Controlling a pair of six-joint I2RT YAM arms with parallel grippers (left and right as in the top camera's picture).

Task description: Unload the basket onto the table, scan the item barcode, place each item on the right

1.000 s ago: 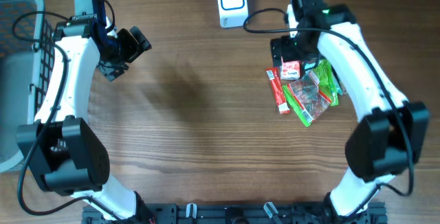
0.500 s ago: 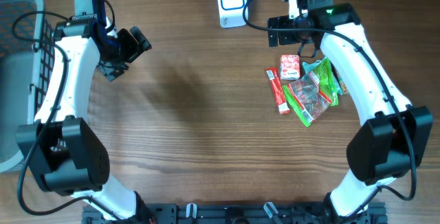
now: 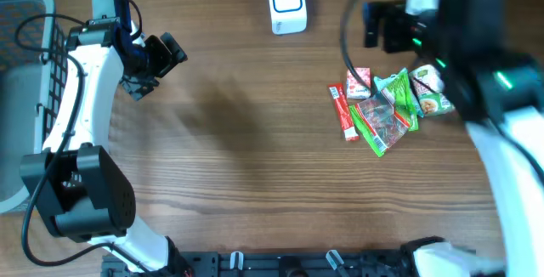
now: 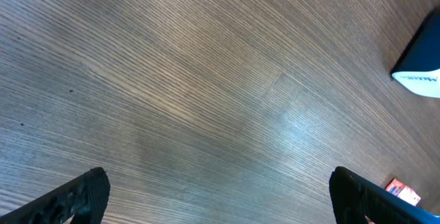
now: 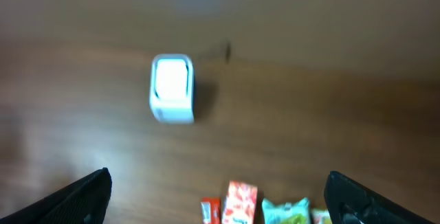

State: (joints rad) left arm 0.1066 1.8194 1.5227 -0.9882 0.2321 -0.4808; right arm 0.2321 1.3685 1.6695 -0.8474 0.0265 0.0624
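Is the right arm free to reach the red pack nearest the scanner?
Probably yes: the right gripper hangs open, and that red pack lies uncovered at the edge of the snack pile.

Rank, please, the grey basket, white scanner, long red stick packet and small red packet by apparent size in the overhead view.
1. grey basket, even partly cropped.
2. white scanner.
3. long red stick packet and small red packet: too alike to rank.

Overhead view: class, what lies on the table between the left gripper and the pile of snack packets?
Nothing: from the left gripper to the snack packets the wooden table is bare, as the overhead view shows.
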